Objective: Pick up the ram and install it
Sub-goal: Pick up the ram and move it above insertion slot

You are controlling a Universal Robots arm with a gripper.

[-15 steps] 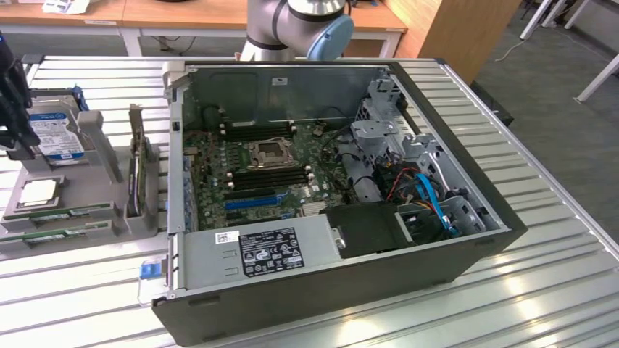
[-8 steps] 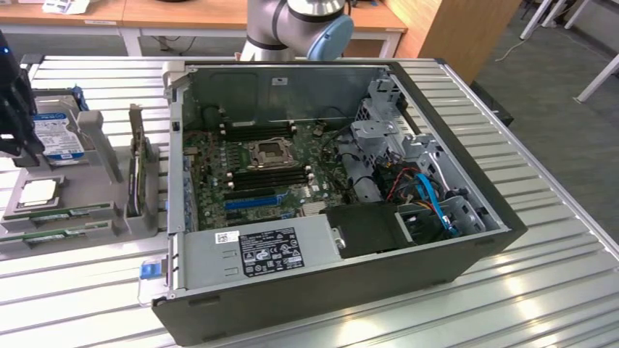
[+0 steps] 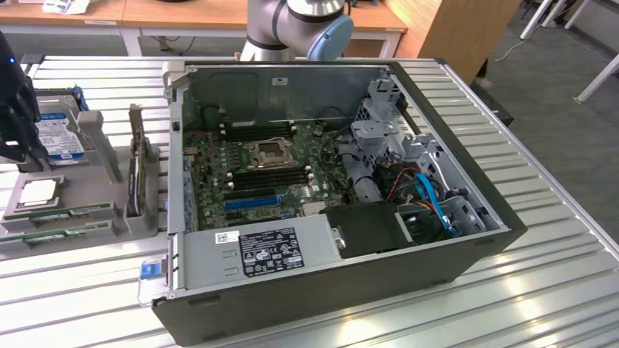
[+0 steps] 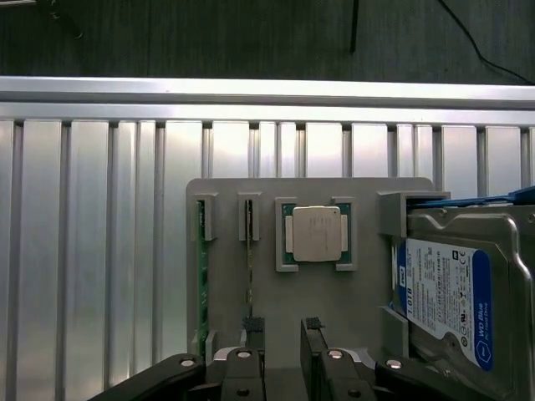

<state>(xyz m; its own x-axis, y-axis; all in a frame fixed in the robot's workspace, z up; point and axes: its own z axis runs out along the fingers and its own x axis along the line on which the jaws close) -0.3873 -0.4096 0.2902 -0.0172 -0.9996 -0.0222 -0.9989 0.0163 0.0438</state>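
Two ram sticks, thin green boards, stand on edge in slots of the grey holder tray (image 4: 351, 292): one ram (image 4: 249, 276) and a second ram (image 4: 201, 276). In the exterior view the ram sticks (image 3: 63, 214) lie along the tray's near edge at the exterior view's left. My gripper (image 4: 282, 327) hovers over the tray, open, with nothing between its fingertips (image 4: 253, 326); the fingertips are still well above the tray. The gripper (image 3: 22, 156) hangs at the exterior view's far left. The motherboard's memory slots (image 3: 271, 177) lie inside the open computer case (image 3: 464, 246).
A square silver processor (image 4: 315, 234) and a hard drive with a blue-white label (image 4: 447, 292) share the tray. Cards stand upright in a grey rack (image 3: 140, 174) between the tray and the case. The ribbed metal table (image 3: 77, 304) spreads around them.
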